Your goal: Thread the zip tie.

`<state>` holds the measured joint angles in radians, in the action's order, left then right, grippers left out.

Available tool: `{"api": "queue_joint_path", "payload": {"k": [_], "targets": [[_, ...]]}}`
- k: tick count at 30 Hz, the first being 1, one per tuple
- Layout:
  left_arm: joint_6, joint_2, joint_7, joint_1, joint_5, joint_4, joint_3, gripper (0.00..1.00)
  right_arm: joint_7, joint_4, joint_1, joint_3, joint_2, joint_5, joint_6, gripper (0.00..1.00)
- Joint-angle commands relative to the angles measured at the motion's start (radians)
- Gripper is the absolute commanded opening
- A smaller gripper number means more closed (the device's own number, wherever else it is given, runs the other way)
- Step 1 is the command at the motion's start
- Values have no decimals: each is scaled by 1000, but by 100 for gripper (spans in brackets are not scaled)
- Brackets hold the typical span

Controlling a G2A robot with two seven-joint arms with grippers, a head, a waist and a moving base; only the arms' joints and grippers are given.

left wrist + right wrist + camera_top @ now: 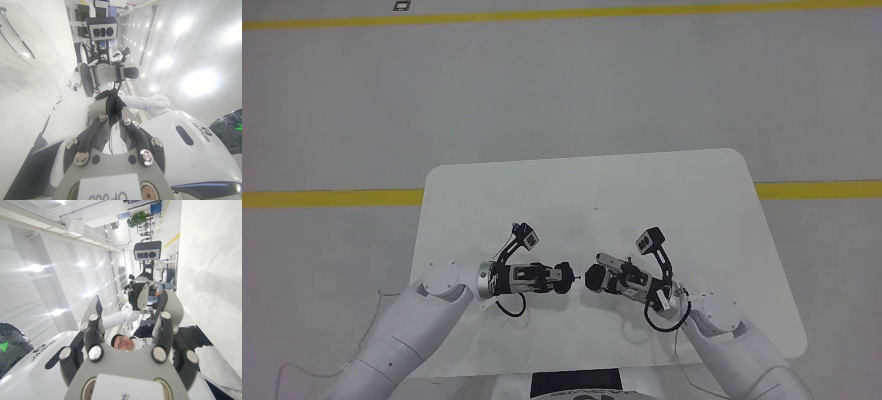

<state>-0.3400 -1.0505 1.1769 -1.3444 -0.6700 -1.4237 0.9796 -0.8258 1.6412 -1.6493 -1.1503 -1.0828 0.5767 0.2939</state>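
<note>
Zip tie (110,140) thin black strip, pinched by left tool (113,96); right tool (132,296) spread wide.

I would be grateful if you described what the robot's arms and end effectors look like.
The left arm and right arm have glossy white shells. The left end effector and right end effector have grey metal bases, black linkage bars with silver pivots, black bracket-mounted wrist cameras, plus looping black cables.
</note>
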Motion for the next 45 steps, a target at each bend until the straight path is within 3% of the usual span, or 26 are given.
{"api": "queue_joint_path", "payload": {"k": [1,15,18,25,34,43,45], "targets": [[0,0,3,-1,-1,-1,2,0,0,2,-4,-7,1,3,0,100],[0,-1,26,0,-14,-3,-2,0,-3,4,-10,-13,2,12,1,100],[0,0,-7,-10,-6,-5,-4,0,-3,4,-10,-13,2,12,1,100],[0,4,33,-38,-3,-2,51,0,28,12,-9,-20,2,-6,-5,100],[0,-11,125,-62,44,-21,123,0,37,46,-31,-81,17,-111,-20,100],[0,-12,126,-63,47,-23,125,0,10,58,-33,-90,22,-142,-35,100],[2,-12,88,-64,60,-15,127,0,10,58,-33,-90,22,-142,-35,100]]}}
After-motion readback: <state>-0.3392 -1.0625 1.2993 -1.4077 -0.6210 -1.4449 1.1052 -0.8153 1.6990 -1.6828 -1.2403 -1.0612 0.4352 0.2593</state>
